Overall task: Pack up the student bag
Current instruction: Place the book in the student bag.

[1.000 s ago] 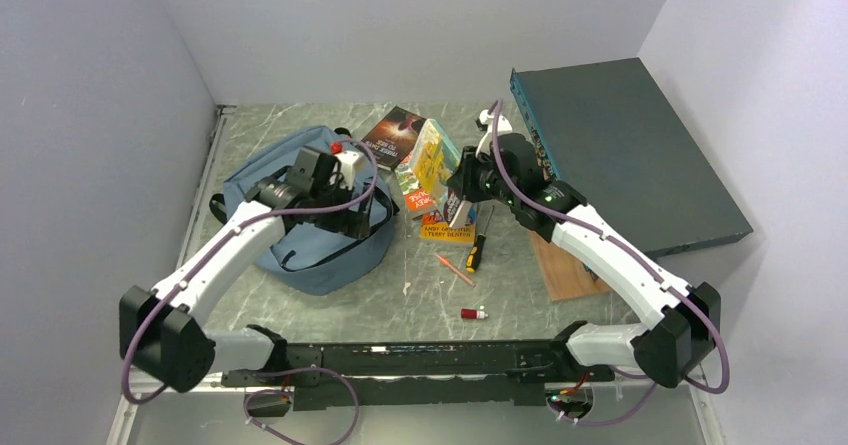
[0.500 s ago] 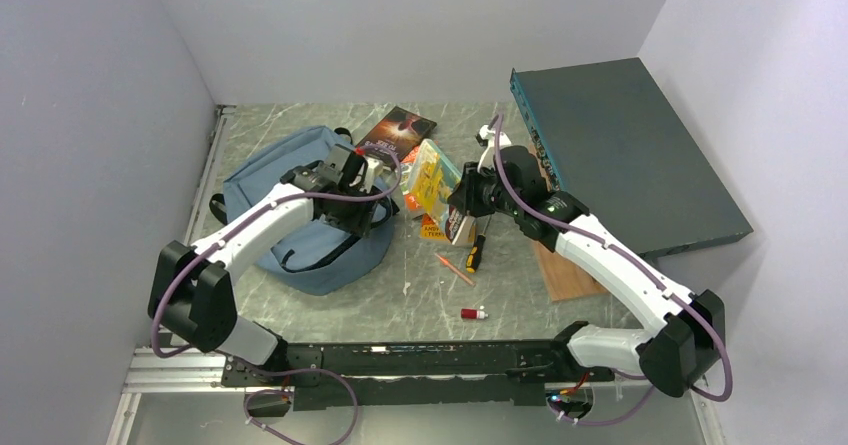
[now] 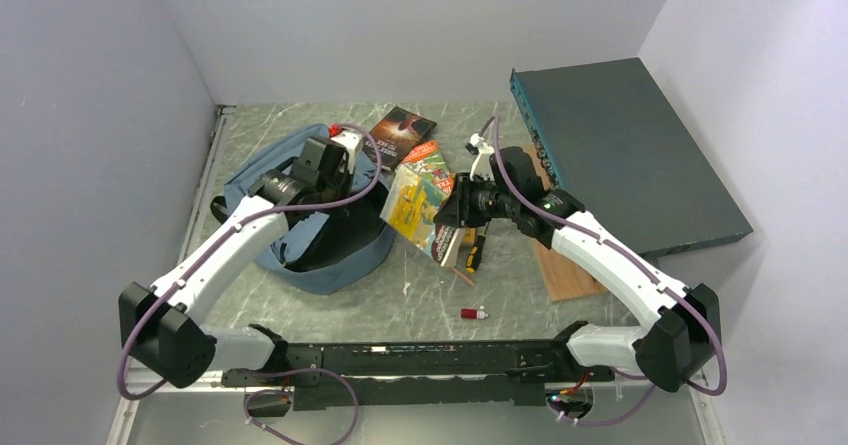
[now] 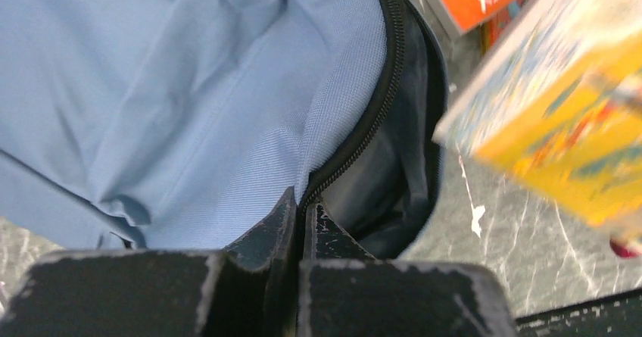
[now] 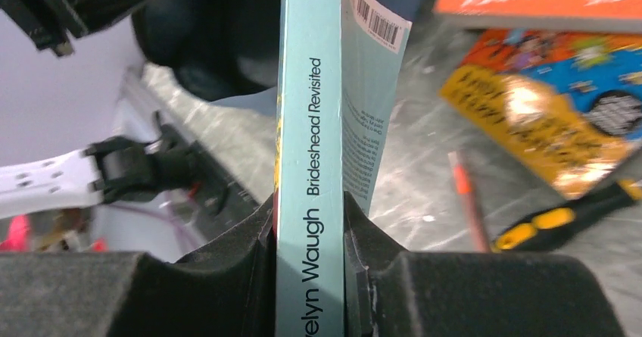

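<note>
Pinching the gaping dusty-blue student bag [image 4: 151, 110] at its black zipper with left gripper [image 4: 303, 217]. Clamping teal-spined paperback [image 5: 306, 87] in right gripper [image 5: 310, 219].

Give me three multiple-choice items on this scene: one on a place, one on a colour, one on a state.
1. The bag lies: A on the box; B left of the held book; C under the board.
2. The held book's spine is: A red; B black; C pale teal.
3. The left jaws are: A shut on the bag's zip edge; B wide open; C holding the screwdriver.
Answers: 1 B, top view shows it left of the book; 2 C, seen in the right wrist view; 3 A, left wrist view shows them pinching the zip.
</note>
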You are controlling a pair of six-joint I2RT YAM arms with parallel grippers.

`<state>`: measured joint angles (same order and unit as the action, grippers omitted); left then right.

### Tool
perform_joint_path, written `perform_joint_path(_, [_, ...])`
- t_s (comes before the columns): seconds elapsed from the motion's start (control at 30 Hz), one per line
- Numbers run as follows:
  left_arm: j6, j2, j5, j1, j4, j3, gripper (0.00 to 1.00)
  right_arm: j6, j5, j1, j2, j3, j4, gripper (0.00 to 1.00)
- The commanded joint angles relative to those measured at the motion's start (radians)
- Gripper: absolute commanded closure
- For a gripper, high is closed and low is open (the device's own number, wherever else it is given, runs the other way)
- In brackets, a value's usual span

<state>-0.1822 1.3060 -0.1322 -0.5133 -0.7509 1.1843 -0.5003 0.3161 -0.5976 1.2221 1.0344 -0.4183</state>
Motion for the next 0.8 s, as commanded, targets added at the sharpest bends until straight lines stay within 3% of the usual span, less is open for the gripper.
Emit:
perform_joint_path(0.0, [-0.060,-0.094,-0.113,-0.004,0.093,0.074,1.00,-0.175,0.310,0.001,0.020,0.046,0.178,1.00])
perform_joint_path(0.13, [-0.085,-0.181,-0.083,-0.004,0.165,0.066,1.00,-0.403,0.468,-0.003,0.079,-0.021,0.422,1.00])
perform_joint_path(0.2, [-0.092,-0.241,-0.058,-0.004,0.206,0.047,1.00,-0.476,0.462,-0.011,0.110,-0.033,0.500,1.00])
perform_joint_path(0.47, [-0.080,-0.349,0.030,-0.003,0.279,0.014,1.00,-0.641,0.394,-0.103,0.326,0.105,0.584,1.00])
perform_joint_path(0.77, [-0.002,-0.365,0.108,-0.004,0.294,-0.019,1.00,-0.655,0.256,-0.135,0.489,0.288,0.579,1.00])
